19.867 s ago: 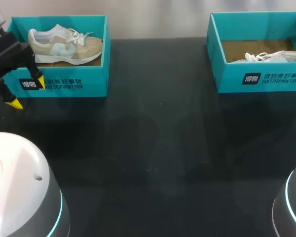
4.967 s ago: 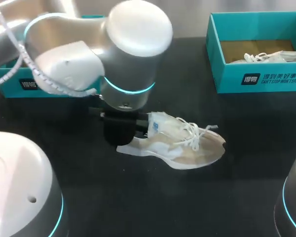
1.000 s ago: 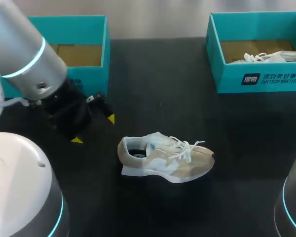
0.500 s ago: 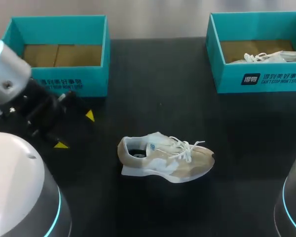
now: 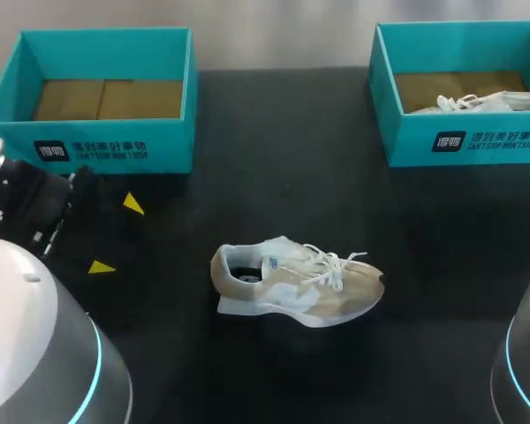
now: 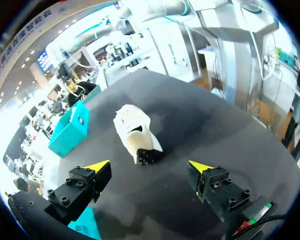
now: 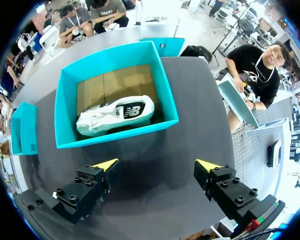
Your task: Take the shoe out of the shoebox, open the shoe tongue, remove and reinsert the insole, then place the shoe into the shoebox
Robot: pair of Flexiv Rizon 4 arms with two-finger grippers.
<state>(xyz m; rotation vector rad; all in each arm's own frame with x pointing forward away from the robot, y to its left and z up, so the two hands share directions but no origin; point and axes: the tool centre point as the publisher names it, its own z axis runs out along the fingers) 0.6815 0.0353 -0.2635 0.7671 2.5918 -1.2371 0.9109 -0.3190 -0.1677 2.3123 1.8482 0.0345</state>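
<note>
A beige and white shoe (image 5: 296, 283) with white laces stands upright on the black table near its middle, toe to the right; in the left wrist view the shoe (image 6: 135, 134) is ahead of the fingers, heel nearest. My left gripper (image 5: 115, 235) is open and empty at the left side of the table, well left of the shoe, in front of the left teal shoebox (image 5: 106, 148), which holds only brown card. In its own view the left gripper (image 6: 149, 167) stands wide apart. My right gripper (image 7: 157, 165) is open and empty above the table, short of the right shoebox.
The right teal shoebox (image 5: 464, 141) at the back right holds a white shoe (image 5: 486, 101); the right wrist view shows this box (image 7: 117, 137) and white shoe (image 7: 115, 115) ahead of the fingers. Both arm bases fill the near corners.
My left arm has drawn back to the left, away from the shoe, uncovering the left shoebox. The shoe has stayed where it stands.
</note>
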